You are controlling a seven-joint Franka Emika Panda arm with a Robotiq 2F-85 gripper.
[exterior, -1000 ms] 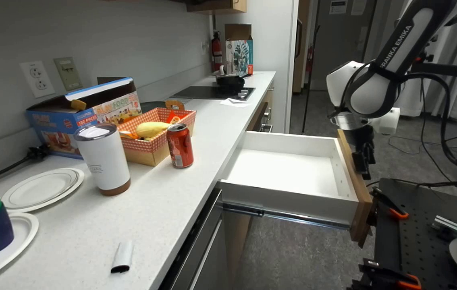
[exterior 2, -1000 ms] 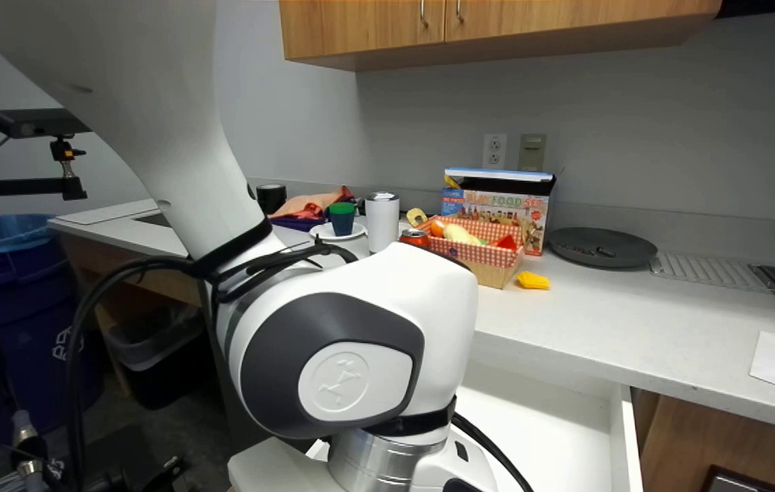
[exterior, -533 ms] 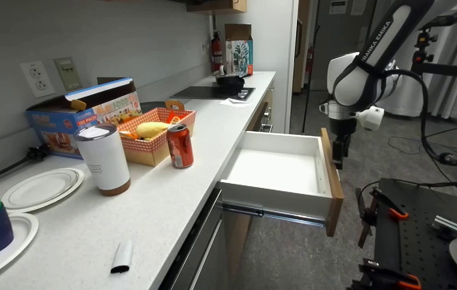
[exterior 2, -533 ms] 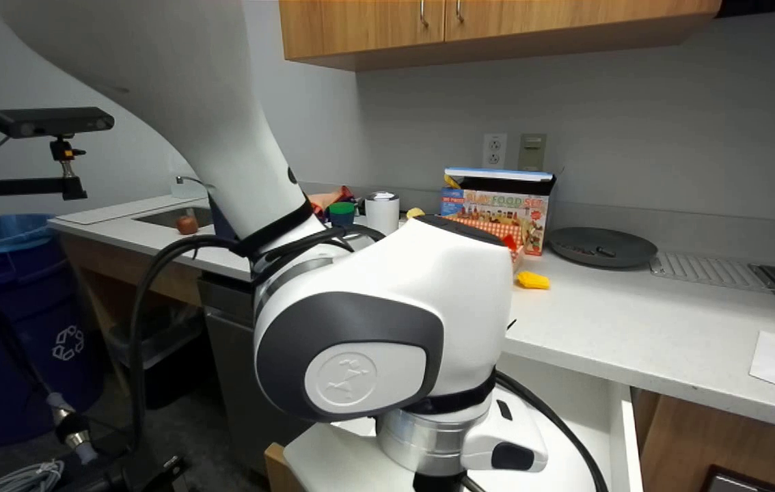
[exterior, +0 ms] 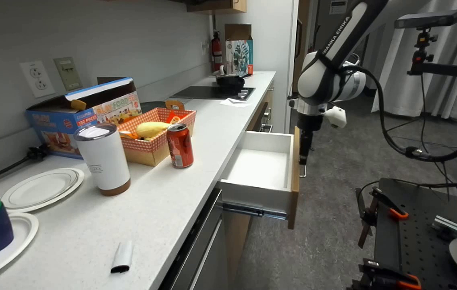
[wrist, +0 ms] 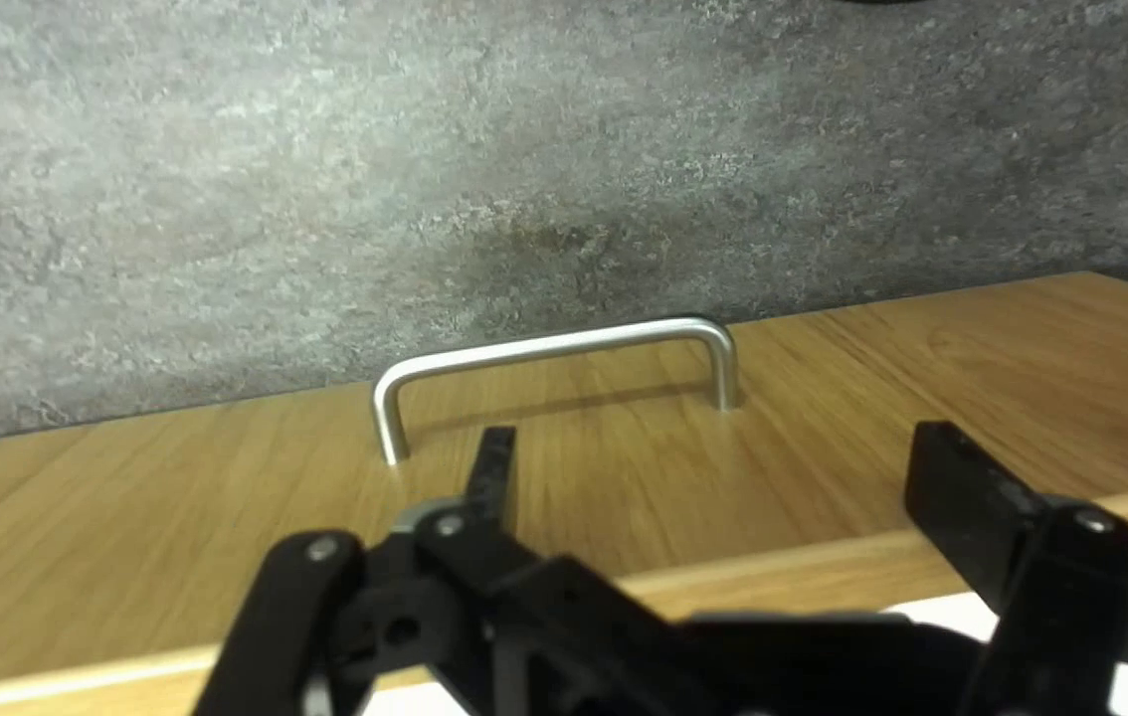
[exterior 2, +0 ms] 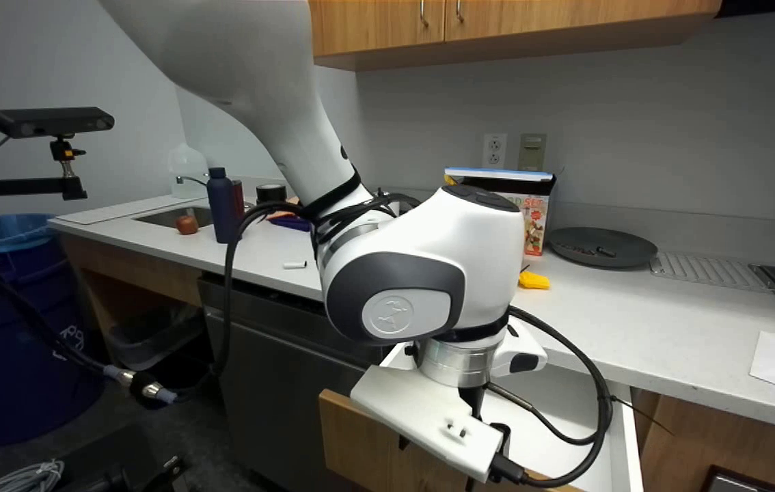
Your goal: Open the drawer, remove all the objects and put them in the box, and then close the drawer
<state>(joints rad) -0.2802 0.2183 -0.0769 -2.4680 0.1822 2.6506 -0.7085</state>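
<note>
Your jaws are spread apart near the slim silver metal handle (wrist: pixel 546 347) of the partly open, white, tan-wood-fronted drawer (exterior: pixel 254 196).

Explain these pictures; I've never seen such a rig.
The machine is a white robot arm ending in a black two-fingered gripper. Two exterior views look on from places outside it; the wrist view, taken from the arm itself, faces the light tan wood front panel and slim silver metal handle of an open white drawer. On the pale countertop, an exterior view shows a low orange-checked box holding a yellow, curved, banana-shaped item, with a red metal can and a white tumbler nearby. The jaws stand apart; nothing is visibly held, not even the handle.
</note>
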